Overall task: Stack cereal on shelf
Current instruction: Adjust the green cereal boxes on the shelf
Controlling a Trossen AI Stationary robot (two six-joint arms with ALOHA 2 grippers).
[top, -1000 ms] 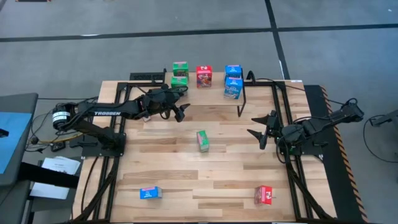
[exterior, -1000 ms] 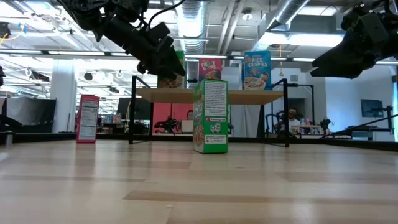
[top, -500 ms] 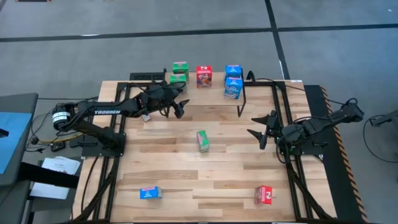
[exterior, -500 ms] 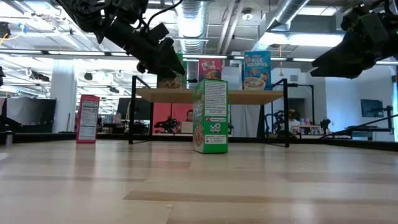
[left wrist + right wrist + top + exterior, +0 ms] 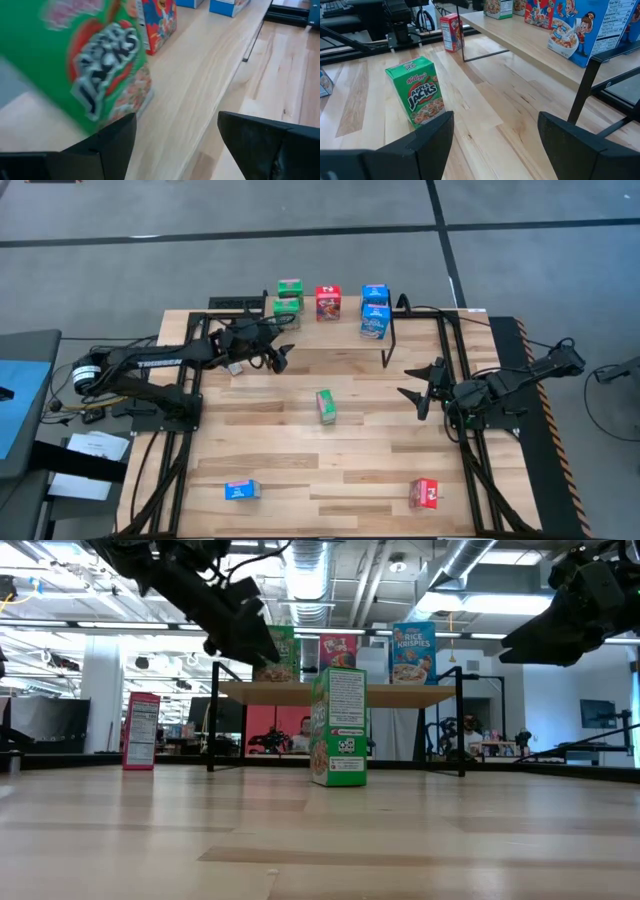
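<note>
Looking down in the high view, the shelf (image 5: 340, 332) sits upper centre on the table (image 5: 300, 470), carrying two green boxes (image 5: 288, 297), a red box (image 5: 328, 303) and two blue boxes (image 5: 375, 311). The left gripper (image 5: 278, 353), jaws apart and empty, hangs by the shelf's left front edge, clear of the green pair. A loose green box (image 5: 325, 406) stands mid-frame, a blue one (image 5: 241, 491) lies lower left, a red one (image 5: 425, 494) lower right. The right gripper (image 5: 420, 385), jaws spread and empty, waits right of centre. In the low view, the loose green box (image 5: 338, 726) stands centre before the shelf (image 5: 340, 695); another red box (image 5: 141, 731) stands at left. In the left wrist view, a green box (image 5: 87, 65) fills the upper left, resting on the shelf (image 5: 200, 95), with dark fingers (image 5: 260, 145) spread below. In the right wrist view, the loose green box (image 5: 419, 91) stands left of centre, and the shelf (image 5: 530, 45) runs across the upper right.
</note>
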